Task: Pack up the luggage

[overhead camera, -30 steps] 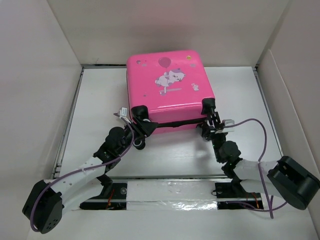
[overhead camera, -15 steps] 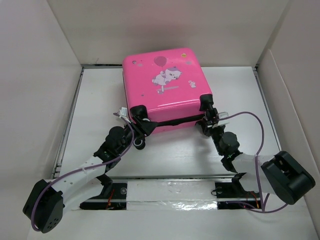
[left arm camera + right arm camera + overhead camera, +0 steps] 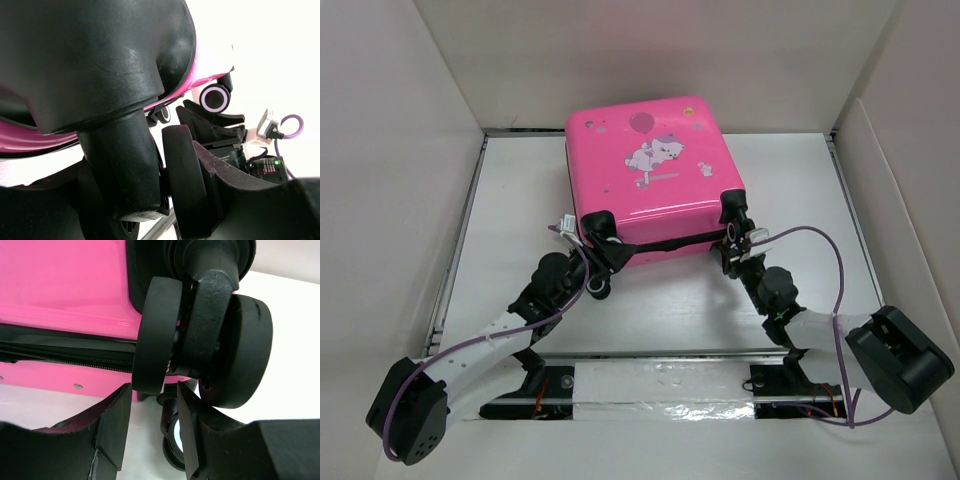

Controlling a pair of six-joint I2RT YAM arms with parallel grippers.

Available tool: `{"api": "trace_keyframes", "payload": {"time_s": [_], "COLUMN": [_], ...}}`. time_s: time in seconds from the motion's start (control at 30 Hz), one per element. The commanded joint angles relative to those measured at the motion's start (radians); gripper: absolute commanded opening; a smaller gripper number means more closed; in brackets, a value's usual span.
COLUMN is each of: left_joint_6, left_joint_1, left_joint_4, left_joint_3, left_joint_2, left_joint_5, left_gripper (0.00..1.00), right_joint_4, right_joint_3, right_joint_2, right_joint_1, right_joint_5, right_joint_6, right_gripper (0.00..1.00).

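Note:
The luggage (image 3: pixel 650 170), a bright pink hard-shell suitcase with a cartoon animal print, lies flat and closed on the white table, its black zipper seam facing the arms. My left gripper (image 3: pixel 603 248) is at its near-left caster. In the left wrist view that black wheel (image 3: pixel 182 175) is pressed against my right finger (image 3: pixel 235 185); the other finger is hidden behind the caster housing. My right gripper (image 3: pixel 735 240) is at the near-right caster. In the right wrist view its fingertips (image 3: pixel 154 390) stand open at the lower rim of one wheel disc (image 3: pixel 155 335), beside the pink shell (image 3: pixel 60 280).
White box walls stand to the left (image 3: pixel 390 150), behind and to the right (image 3: pixel 910 180) of the table. A metal rail (image 3: pixel 660 352) runs along the near edge by the arm bases. A purple cable (image 3: pixel 820 240) loops off the right arm.
The luggage has swung slightly, its near-right corner shifting left and back. My right arm followed it leftward and its jaws narrowed towards the wheel. The left arm has stayed put.

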Motion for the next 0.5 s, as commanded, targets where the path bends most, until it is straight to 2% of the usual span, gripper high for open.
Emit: {"api": "trace_keyframes", "payload": {"time_s": [0.0, 0.1, 0.47], "left_joint_6": [0.105, 0.105, 0.108], "left_joint_1": [-0.017, -0.017, -0.017], "left_joint_4": [0.356, 0.350, 0.350], "left_joint_3": [0.036, 0.035, 0.026], "left_joint_2": [-0.048, -0.049, -0.045], "left_joint_5": [0.104, 0.102, 0.104], "left_gripper": [0.00, 0.00, 0.00], "right_joint_4": [0.016, 0.024, 0.156], "right_joint_3": [0.059, 0.091, 0.165], "right_joint_2": [0.014, 0.053, 0.175], "right_joint_1": [-0.009, -0.048, -0.066], "right_joint_5": [-0.012, -0.046, -0.090], "right_joint_6": [-0.045, -0.063, -0.108], "right_gripper": [0.47, 0.47, 0.41]}}
